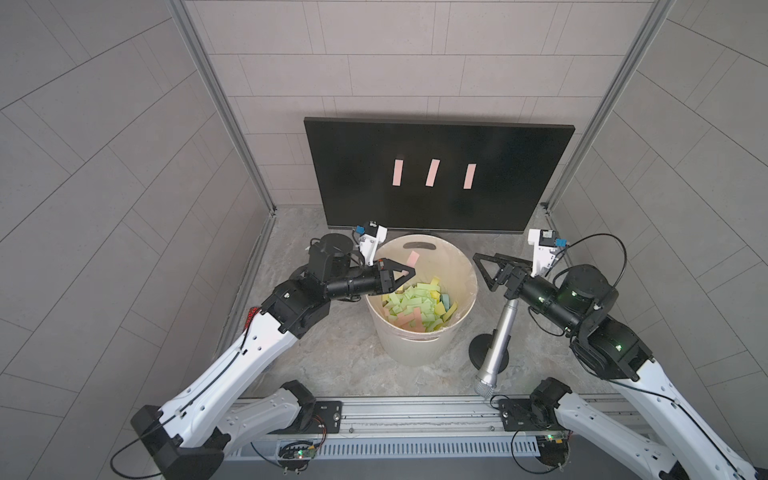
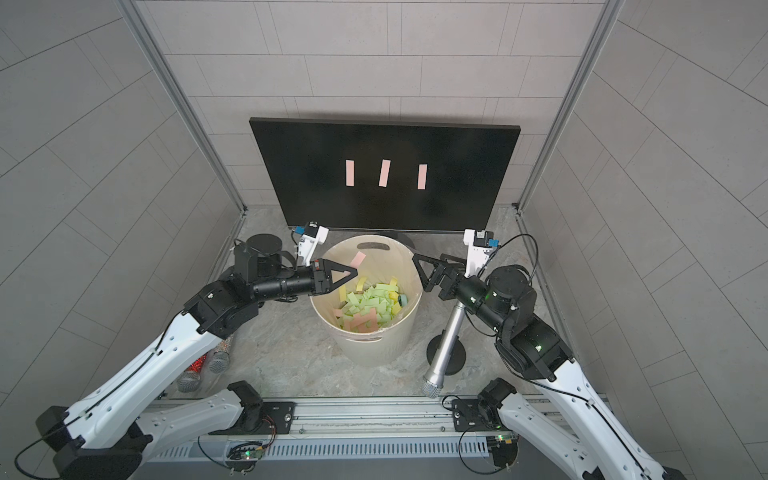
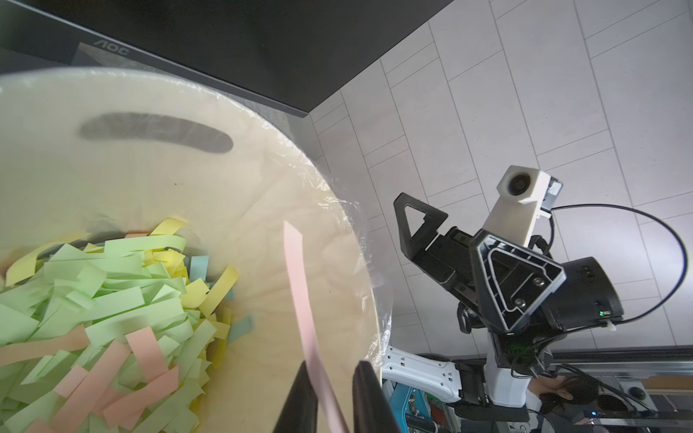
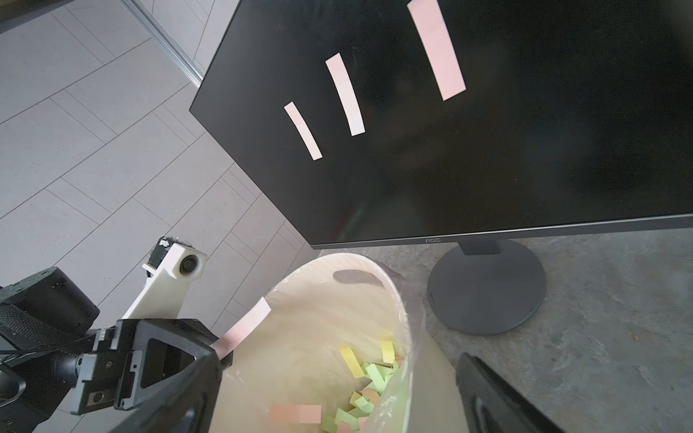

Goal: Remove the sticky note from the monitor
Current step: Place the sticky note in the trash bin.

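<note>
My left gripper (image 3: 332,375) jaws narrowly parted; pink note (image 3: 300,292) against one finger, long axis running past tips over bucket (image 3: 187,168); right gripper (image 1: 482,272) wide, empty. Three notes (image 1: 397,172) on monitor (image 1: 519,187).

The brand name on the monitor (image 4: 450,150)

The letters "AOC" (image 4: 432,240) stand in pale grey near the middle of the lower bezel (image 4: 562,226) of the screen, close to the place where the neck of the round stand (image 4: 487,292) goes behind it. In the right wrist view they appear the right way up, small but clear. In the left wrist view the same letters (image 3: 111,49) show on this bezel, slightly tilted and a little blurred, just beyond the rim of the cream bucket (image 3: 240,101). In both top views the lower bezel is visible, but the mark there is too small to read.
</note>
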